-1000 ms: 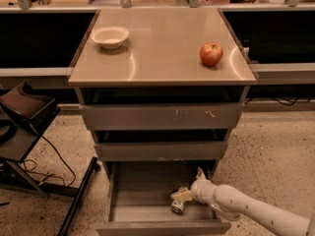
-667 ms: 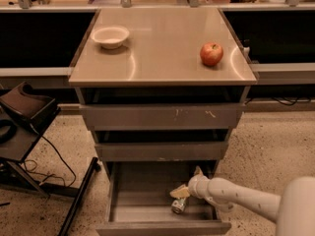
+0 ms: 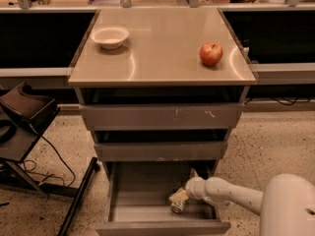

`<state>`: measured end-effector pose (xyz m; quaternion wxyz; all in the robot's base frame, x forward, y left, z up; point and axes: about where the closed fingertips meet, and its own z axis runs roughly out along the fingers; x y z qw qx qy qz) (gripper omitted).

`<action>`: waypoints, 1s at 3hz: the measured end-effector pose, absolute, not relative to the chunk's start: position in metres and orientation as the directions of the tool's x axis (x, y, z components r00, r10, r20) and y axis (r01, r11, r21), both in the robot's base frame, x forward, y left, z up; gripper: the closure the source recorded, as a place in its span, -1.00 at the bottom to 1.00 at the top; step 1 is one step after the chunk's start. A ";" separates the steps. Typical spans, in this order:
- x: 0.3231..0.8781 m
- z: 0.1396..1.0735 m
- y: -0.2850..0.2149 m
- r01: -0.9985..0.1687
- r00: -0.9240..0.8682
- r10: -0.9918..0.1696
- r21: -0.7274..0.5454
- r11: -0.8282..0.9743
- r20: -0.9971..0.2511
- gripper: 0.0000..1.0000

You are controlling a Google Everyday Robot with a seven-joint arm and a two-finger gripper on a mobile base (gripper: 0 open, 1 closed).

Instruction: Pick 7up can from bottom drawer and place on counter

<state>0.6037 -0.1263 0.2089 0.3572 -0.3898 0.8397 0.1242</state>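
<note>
The counter [image 3: 162,58] carries a white bowl [image 3: 110,36] near its back left corner; a red apple [image 3: 210,54] toward its right edge; the gripper [image 3: 179,196] is down in the bottom drawer [image 3: 142,195].

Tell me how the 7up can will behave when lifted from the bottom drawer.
The 7up can looks like a small smooth metal cylinder, so it is probably rigid but slippery, and apt to roll if nudged on the bottom drawer floor. The gripper is down in the drawer, right at it. On the glossy counter it could tip or slide unless set upright.
</note>
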 end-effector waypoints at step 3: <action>0.599 0.169 -0.102 -0.830 -0.408 -0.575 0.025 0.557 -0.709 -1.00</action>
